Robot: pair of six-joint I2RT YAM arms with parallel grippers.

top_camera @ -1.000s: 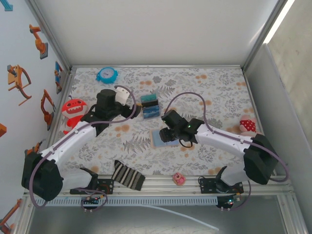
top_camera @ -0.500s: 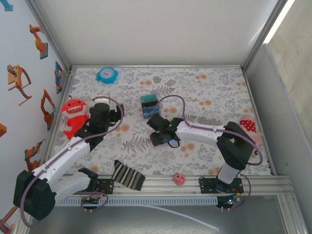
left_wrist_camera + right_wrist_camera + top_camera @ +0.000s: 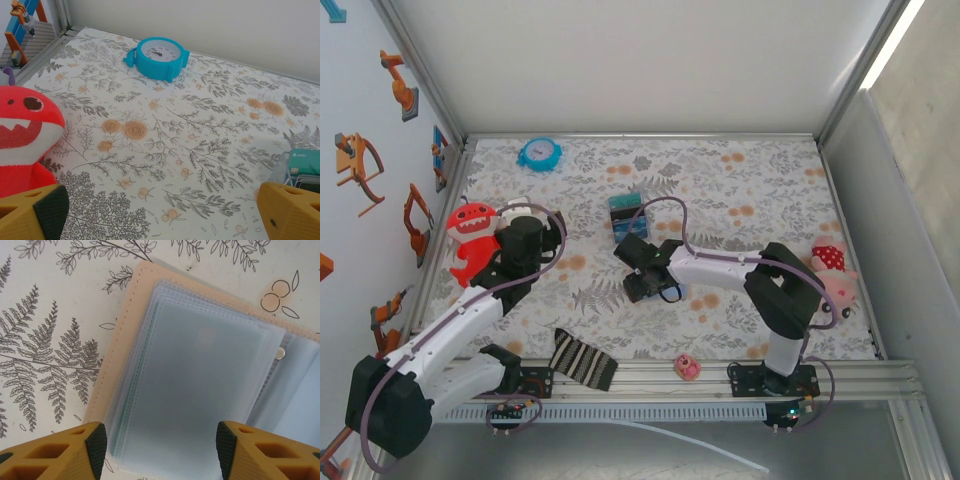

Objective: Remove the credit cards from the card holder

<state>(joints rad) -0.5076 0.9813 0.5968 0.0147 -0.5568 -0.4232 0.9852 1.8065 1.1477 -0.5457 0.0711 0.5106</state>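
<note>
A floral-print desk (image 3: pixel 750 190) fills a white-walled booth. The right tool (image 3: pixel 160 447) hovers over the holder (image 3: pixel 200 380) with its jaws partly apart and nothing in them. In the right wrist view its pads (image 3: pixel 96 445) straddle the holder's lower edge.

The holder lies open and flat at mid-frame of the top view, a tan rim around clear sleeves. A greenish edge behind the frosted plastic is probably a card inside, though the sleeve blurs it. I judge that this sleeve is yet to be emptied, so gripping and drawing the card out is all to do.

A teal stack (image 3: pixel 628 218) just above the tool is the nearest obstacle. The left tool (image 3: pixel 160 215) gapes wide and empty at mid-left, beside a red plush (image 3: pixel 470 240).

There is ample room to move. The walls are well apart, a clock (image 3: pixel 539 153) sits upper left, and a striped cloth (image 3: pixel 582 360) lies at the bottom edge.
</note>
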